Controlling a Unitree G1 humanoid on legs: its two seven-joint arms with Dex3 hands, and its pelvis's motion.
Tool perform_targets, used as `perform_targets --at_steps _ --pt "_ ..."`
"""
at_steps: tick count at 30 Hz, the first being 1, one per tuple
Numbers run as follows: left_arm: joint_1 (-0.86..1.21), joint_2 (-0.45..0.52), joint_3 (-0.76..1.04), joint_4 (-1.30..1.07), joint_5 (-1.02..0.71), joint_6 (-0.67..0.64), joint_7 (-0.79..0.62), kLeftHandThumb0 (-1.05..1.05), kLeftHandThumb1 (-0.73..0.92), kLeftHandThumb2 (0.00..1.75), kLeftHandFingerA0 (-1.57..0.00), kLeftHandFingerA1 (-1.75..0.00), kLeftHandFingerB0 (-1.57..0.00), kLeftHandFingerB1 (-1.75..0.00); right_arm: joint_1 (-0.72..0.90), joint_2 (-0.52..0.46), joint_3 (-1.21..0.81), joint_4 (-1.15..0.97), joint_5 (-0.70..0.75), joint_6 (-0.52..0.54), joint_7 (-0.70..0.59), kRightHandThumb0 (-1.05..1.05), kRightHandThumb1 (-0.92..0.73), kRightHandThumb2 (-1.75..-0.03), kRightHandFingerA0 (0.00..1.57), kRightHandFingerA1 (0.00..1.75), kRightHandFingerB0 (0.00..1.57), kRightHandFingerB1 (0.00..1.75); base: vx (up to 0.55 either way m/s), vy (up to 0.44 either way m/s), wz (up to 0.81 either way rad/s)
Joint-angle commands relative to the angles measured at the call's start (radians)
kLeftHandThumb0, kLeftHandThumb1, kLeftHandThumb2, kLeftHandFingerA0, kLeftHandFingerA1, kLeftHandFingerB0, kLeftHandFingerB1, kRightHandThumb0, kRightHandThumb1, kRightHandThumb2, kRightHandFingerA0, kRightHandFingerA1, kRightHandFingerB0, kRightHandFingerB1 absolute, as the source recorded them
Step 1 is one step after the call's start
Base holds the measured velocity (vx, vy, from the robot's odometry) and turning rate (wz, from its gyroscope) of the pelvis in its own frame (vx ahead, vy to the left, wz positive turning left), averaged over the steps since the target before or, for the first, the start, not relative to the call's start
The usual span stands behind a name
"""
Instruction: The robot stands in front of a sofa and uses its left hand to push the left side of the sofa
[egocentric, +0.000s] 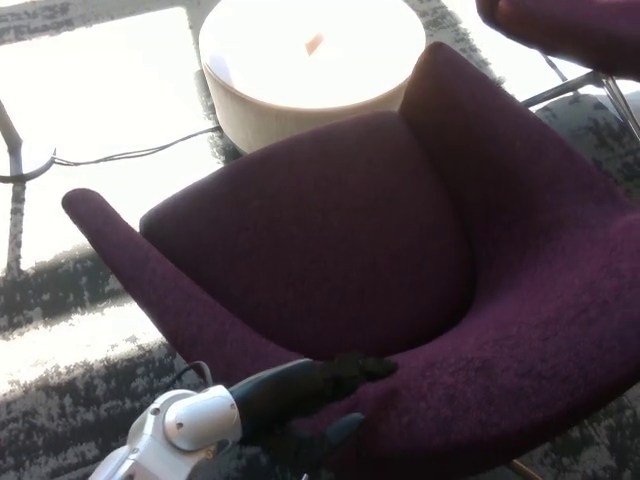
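A dark purple sofa chair (330, 240) fills most of the head view, its seat cushion in the middle and its curved rim running along the bottom. My left hand (300, 400) comes in from the bottom left, black with a white wrist. Its fingers are spread and stretched forward, lying against the sofa's near rim (420, 385) with nothing held. The right hand does not show.
A round pale table (300, 60) stands beyond the sofa. A black cable (130, 155) runs across the bright floor at the left, beside a stand base. Another purple seat (570, 25) with metal legs sits at the top right. Patterned grey carpet lies underneath.
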Motion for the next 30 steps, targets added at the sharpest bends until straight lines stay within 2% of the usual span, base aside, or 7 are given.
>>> perform_targets --at_steps 1,5,12,14,22,25,30 --pt "0.015 0.077 0.048 -0.021 0.004 0.019 -0.01 -0.95 0.84 1.23 0.0 -0.18 -0.05 -0.19 -0.01 -0.011 0.005 0.005 0.003 0.002 0.0 -0.61 -0.77 -0.64 0.63 0.45 0.55 0.41 0.0 0.0 0.0" --pt "0.0 0.122 0.074 0.033 0.013 -0.03 0.001 -0.97 0.87 1.24 0.0 -0.18 -0.07 -0.2 -0.018 -0.009 0.005 0.004 0.005 0.009 0.004 -0.61 -0.77 -0.63 0.61 0.44 0.56 0.4 0.0 0.0 0.0" --pt "0.007 0.175 0.129 0.094 -0.007 -0.099 -0.007 -0.87 0.84 1.24 0.0 -0.24 -0.01 -0.2 -0.024 -0.014 0.021 0.009 -0.009 -0.005 -0.003 -0.62 -0.79 -0.64 0.63 0.46 0.56 0.42 0.0 0.0 0.0" --pt "0.021 0.189 0.15 0.102 -0.01 -0.1 0.007 -0.92 0.87 1.27 0.0 -0.23 0.0 -0.14 -0.026 -0.009 0.021 0.012 -0.002 0.005 0.006 -0.62 -0.79 -0.64 0.61 0.45 0.56 0.42 0.0 0.0 0.0" --pt "0.042 0.193 0.177 0.144 -0.005 -0.129 0.011 -0.95 0.88 1.27 0.0 -0.2 0.0 -0.11 -0.008 -0.009 0.024 0.012 0.002 0.001 0.007 -0.63 -0.78 -0.64 0.59 0.42 0.57 0.41 0.0 0.0 0.0" --pt "0.054 0.192 0.182 0.151 -0.01 -0.13 0.01 -0.87 0.81 1.24 0.0 -0.25 -0.01 -0.18 -0.002 -0.008 0.03 0.013 -0.004 0.006 -0.004 -0.63 -0.77 -0.63 0.58 0.42 0.57 0.41 0.0 0.0 0.0" --pt "0.061 0.182 0.187 0.18 -0.013 -0.144 0.016 -0.88 0.8 1.24 0.0 -0.26 0.0 -0.18 0.001 -0.001 0.03 0.015 0.003 0.009 -0.001 -0.6 -0.77 -0.63 0.58 0.43 0.56 0.41 0.0 0.0 0.0"
